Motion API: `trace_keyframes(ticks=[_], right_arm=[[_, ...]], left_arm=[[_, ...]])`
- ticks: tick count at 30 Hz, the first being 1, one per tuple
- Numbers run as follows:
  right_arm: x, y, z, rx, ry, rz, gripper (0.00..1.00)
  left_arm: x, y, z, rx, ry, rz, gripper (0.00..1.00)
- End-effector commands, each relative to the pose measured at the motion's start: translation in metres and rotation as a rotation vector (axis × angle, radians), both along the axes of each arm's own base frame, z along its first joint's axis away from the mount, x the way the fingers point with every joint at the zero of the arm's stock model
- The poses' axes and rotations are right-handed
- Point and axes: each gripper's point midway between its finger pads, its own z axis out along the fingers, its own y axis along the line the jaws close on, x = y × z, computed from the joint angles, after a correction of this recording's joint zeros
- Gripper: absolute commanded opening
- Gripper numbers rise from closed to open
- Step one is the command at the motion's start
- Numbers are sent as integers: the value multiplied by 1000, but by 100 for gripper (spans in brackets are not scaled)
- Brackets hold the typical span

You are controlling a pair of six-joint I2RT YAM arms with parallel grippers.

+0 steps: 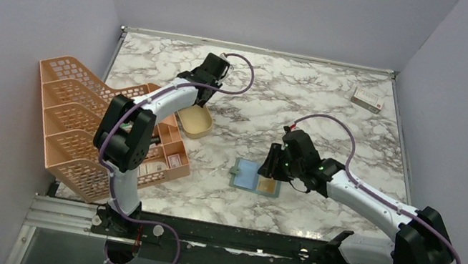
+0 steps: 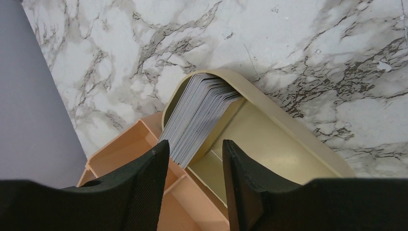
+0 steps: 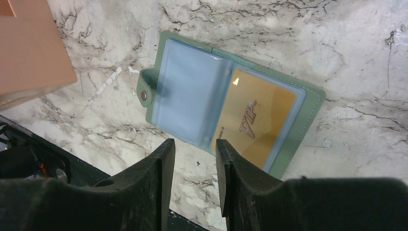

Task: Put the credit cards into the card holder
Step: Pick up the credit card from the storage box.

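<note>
The card holder (image 3: 226, 101) lies open on the worktop (image 1: 282, 90) near the front, with 1 tan card (image 3: 255, 118) tucked in its right sleeve; the left blue sleeve looks bare. The right fingers (image 3: 154, 178) hover just above it, parted and holding nothing. The left fingers (image 2: 149, 178), also parted and empty, hang over a stack of cards (image 2: 199, 115) standing in the oval tin (image 2: 269, 144), so most cards probably remain to be moved
</note>
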Motion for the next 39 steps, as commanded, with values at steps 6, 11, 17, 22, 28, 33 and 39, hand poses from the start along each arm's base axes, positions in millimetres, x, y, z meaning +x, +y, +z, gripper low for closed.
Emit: trace_keyframes(ticks=[6,11,17,22,28,33,39], right_arm=[[-1,4,13,43,-29,0,37],[0,0,14,26,-36,-10,37],[-2,0,11,33,-36,-5,37],[0,-3,14,24,-39,-23,37],[0,-8,18,18,-55,-41,37],[-2,-11,15,14,-53,-45,37],[-3,-11,14,14,-49,-41,36]], left_arm=[[15,11,-9,109,-5,-41,48],[19,6,-13,94,3,-58,48],[19,6,-22,109,22,-59,49],[23,9,-19,129,9,-42,48],[28,12,-19,163,5,-31,45],[30,17,-23,206,12,-14,41],[28,17,-24,213,22,-12,36]])
